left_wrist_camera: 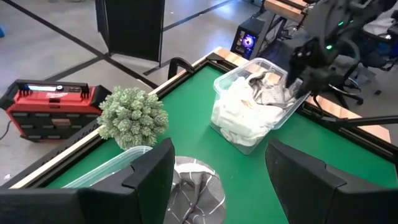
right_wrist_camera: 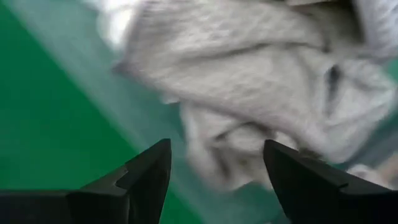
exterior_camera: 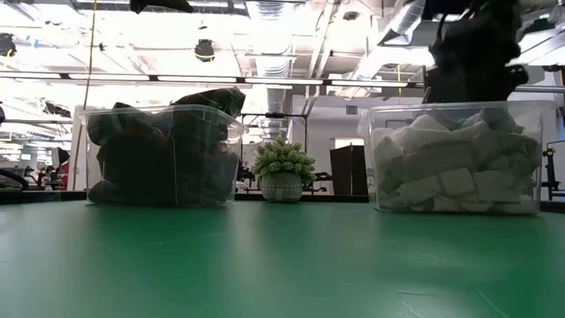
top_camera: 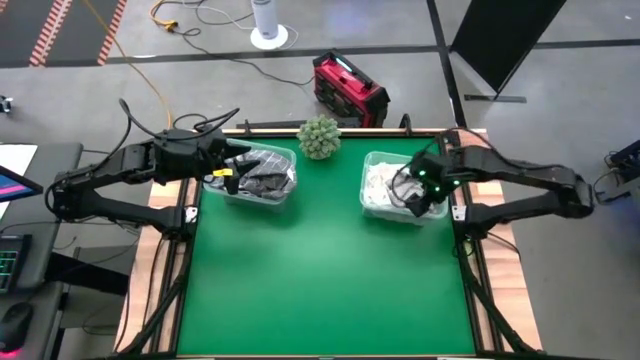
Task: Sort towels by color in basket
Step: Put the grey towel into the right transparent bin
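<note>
Two clear plastic bins stand at the table's far side. The left bin holds dark grey and plaid towels; a dark plaid towel lies well below my left gripper, which is open above that bin. The right bin is filled with white and light grey towels. My right gripper is open just above the light grey towel at that bin's right side. Neither gripper touches cloth, as far as shows.
A small potted plant stands between the bins at the far edge. The green mat stretches toward the near edge. A red case lies on the floor beyond the table, and wooden rails frame the table's sides.
</note>
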